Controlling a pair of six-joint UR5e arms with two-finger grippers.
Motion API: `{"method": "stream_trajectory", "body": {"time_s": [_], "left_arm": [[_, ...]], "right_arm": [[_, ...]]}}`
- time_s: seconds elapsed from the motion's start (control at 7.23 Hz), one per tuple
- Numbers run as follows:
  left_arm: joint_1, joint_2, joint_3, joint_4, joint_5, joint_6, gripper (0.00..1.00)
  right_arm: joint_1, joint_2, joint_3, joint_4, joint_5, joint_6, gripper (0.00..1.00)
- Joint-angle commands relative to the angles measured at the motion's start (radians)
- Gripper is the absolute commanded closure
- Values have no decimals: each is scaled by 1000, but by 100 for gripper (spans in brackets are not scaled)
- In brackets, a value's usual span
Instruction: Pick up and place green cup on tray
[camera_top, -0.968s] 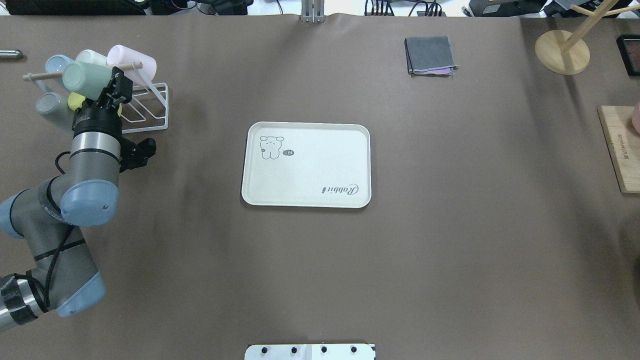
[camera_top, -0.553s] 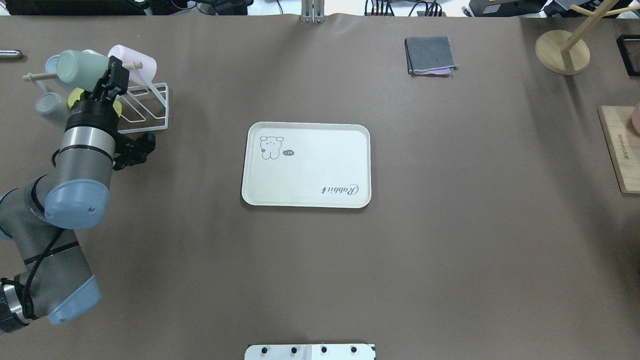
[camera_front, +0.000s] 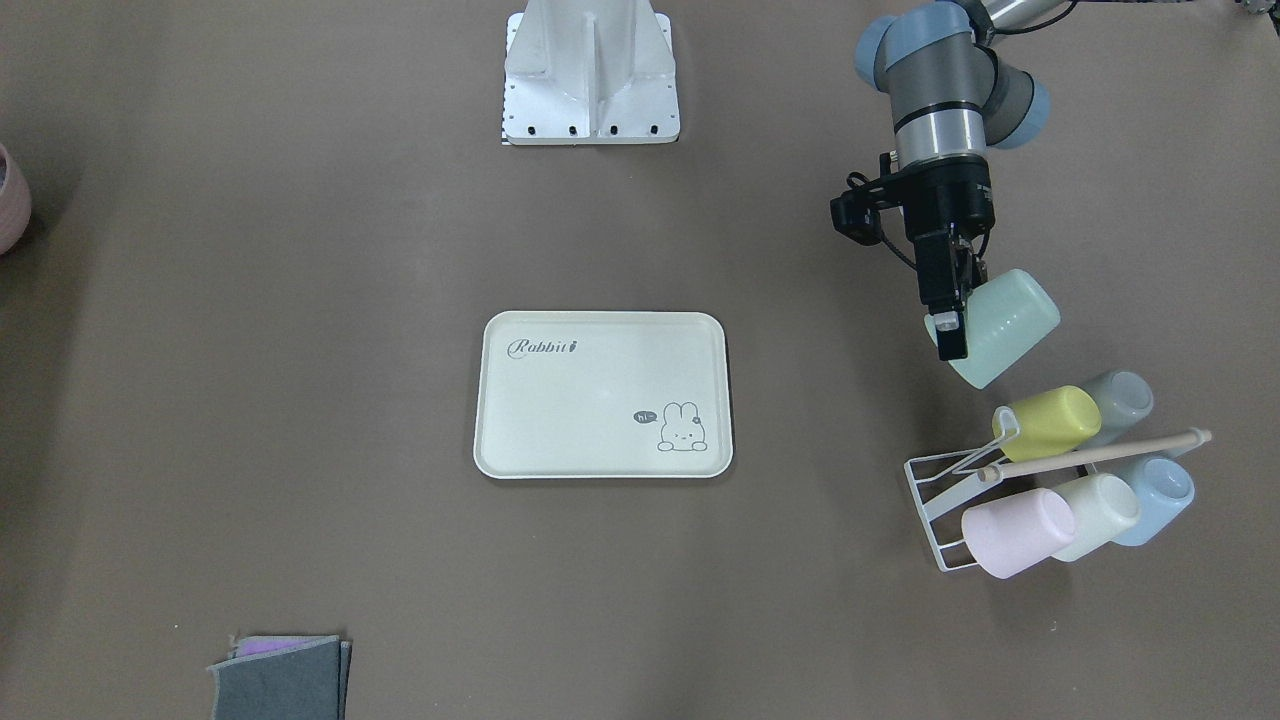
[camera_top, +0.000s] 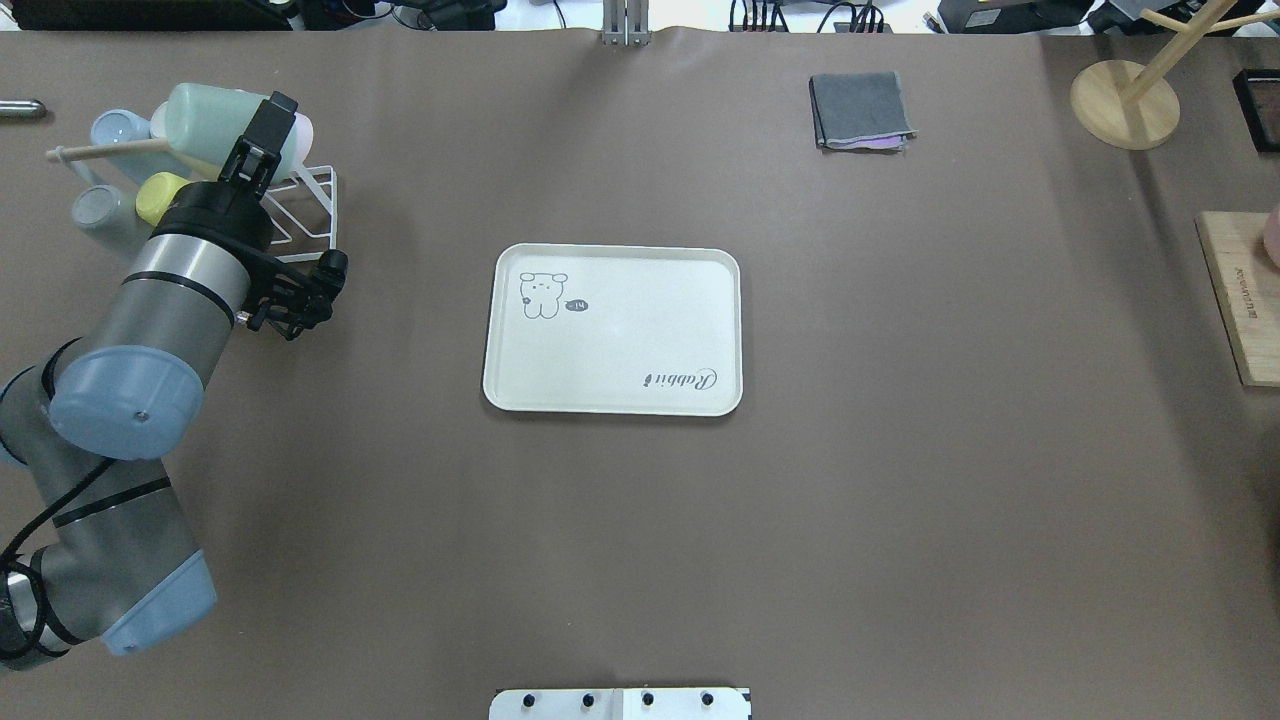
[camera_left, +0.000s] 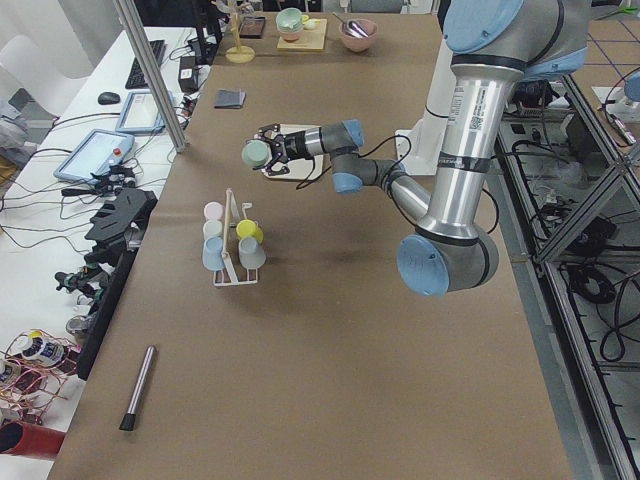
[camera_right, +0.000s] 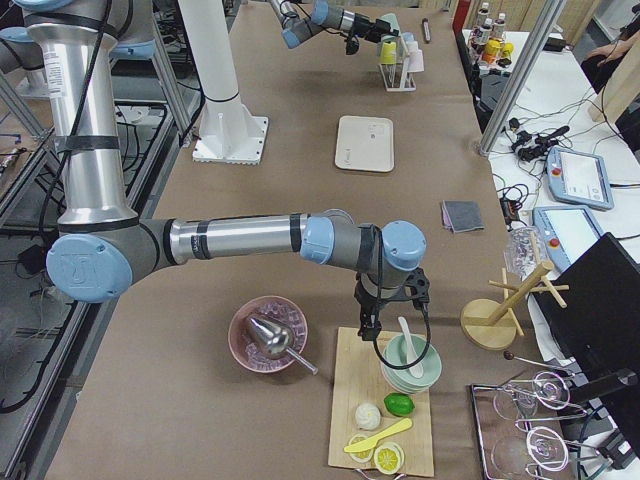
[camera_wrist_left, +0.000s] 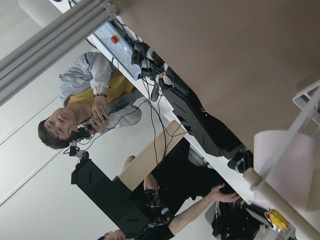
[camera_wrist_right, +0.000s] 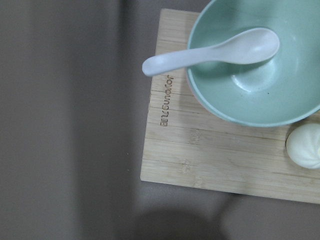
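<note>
My left gripper is shut on the pale mint green cup at its rim and holds it tilted in the air above the white wire cup rack. In the front-facing view the green cup hangs off the left gripper, apart from the rack. The cream Rabbit tray lies flat mid-table with nothing on it, well to the right of the cup. My right gripper hovers over a wooden board far from the tray; I cannot tell whether it is open or shut.
The rack holds a yellow-green cup, a pink cup, a cream cup, a blue cup and a grey cup. A folded grey cloth, a wooden stand and a wooden board lie at the right.
My left gripper has carried the green cup up off the rack and toward the tray side, with the wrist turning. The tray and the other cups have not moved.
</note>
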Motion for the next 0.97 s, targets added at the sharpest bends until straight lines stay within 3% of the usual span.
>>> {"method": "stream_trajectory", "body": {"time_s": [0.0,0.28,0.83], "left_arm": [[5,-27,-2,-31,-112,-221,20],[8,-70,9,-34,-232,-416,20],[46,-173,71,-34,-340,-741,23]], "right_arm": [[3,-23,-24,13,28,-3,0],[3,-37,-26,68,19,-6,0],[3,-43,-23,153,-8,-4,0]]}}
